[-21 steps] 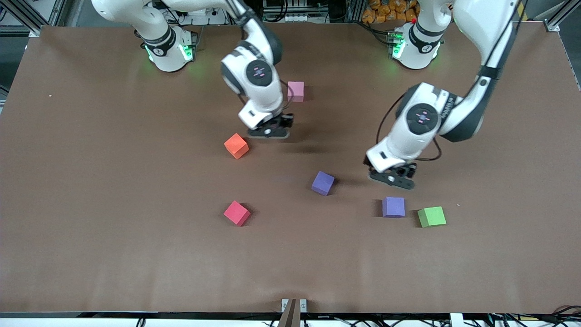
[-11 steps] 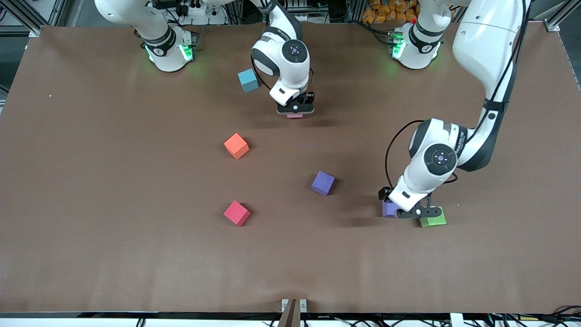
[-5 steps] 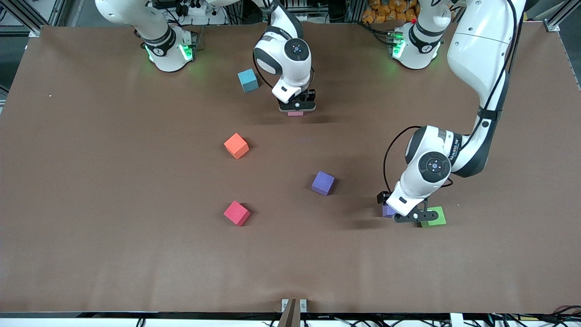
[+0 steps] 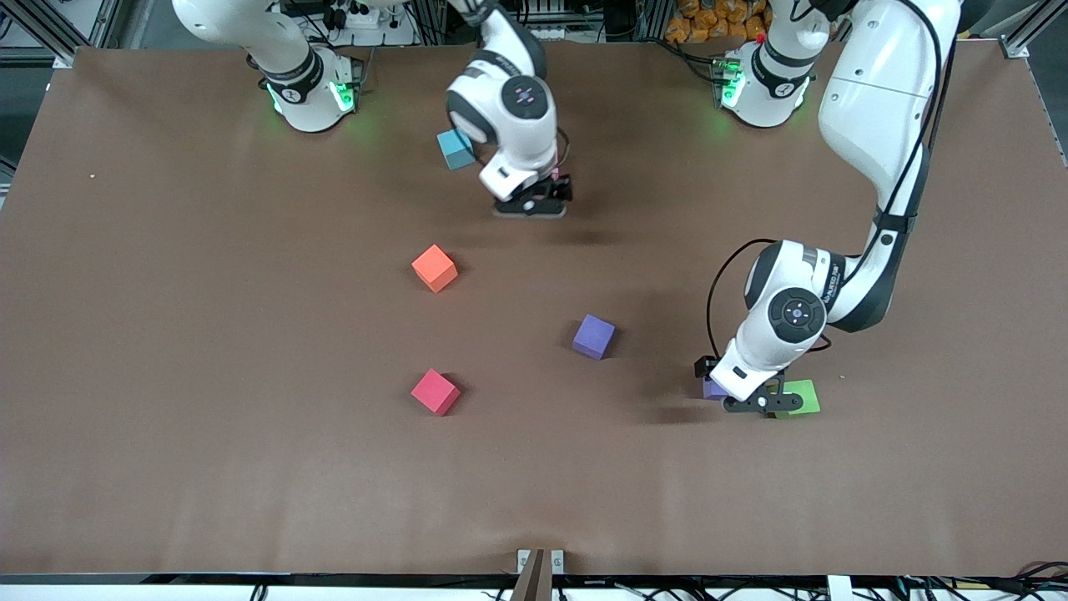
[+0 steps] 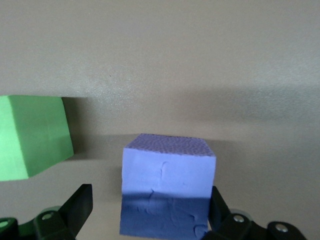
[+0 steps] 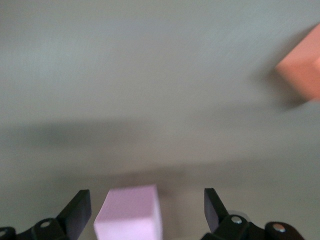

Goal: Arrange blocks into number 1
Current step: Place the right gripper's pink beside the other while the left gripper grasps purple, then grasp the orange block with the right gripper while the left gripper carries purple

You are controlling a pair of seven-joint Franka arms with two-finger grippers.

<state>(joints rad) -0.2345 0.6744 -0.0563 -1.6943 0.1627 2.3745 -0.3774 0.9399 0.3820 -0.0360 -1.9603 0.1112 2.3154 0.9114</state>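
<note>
My left gripper (image 5: pixel 147 212) straddles a purple block (image 5: pixel 167 187), fingers spread (unclenched); my right gripper (image 6: pixel 147 210) hangs released over a pink block (image 6: pixel 129 217).

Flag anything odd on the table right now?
Nothing damaged or spilled. The purple block sits between the open left gripper, its face creased. The pink block lies off-centre between the open right gripper, close to one finger.

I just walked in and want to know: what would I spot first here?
Two white robot arms, each bent down over a little block. The left gripper has open jaws around a purple block beside a green cube. The right gripper, jaws open, sits over a pink block near the light blue cube.
</note>
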